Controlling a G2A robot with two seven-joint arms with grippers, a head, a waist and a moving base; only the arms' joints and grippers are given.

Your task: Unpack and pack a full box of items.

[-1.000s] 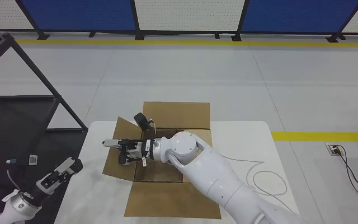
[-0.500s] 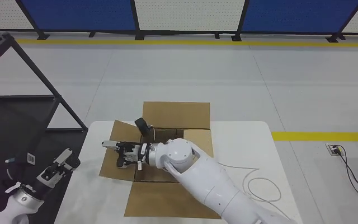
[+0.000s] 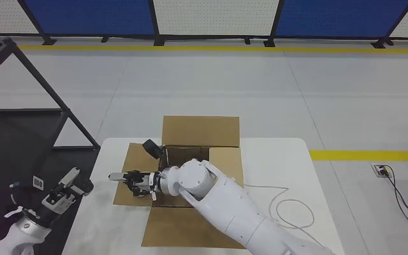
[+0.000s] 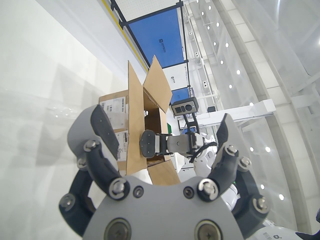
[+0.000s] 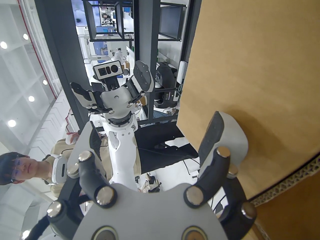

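The brown cardboard box (image 3: 201, 131) was seen opened upright, three flaps splayed outward, set on the white table (image 3: 280, 159).

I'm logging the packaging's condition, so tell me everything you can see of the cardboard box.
The cardboard box is plain brown corrugated board. It stands on the white table with three top flaps open. White printed labels sit on one side wall. The arm hides most of its inside. The open right gripper straddles the edge of the left flap, and one finger appears to lie against the flap's face.

White labels (image 4: 113, 106) on the box (image 4: 135, 126) are too small to read.
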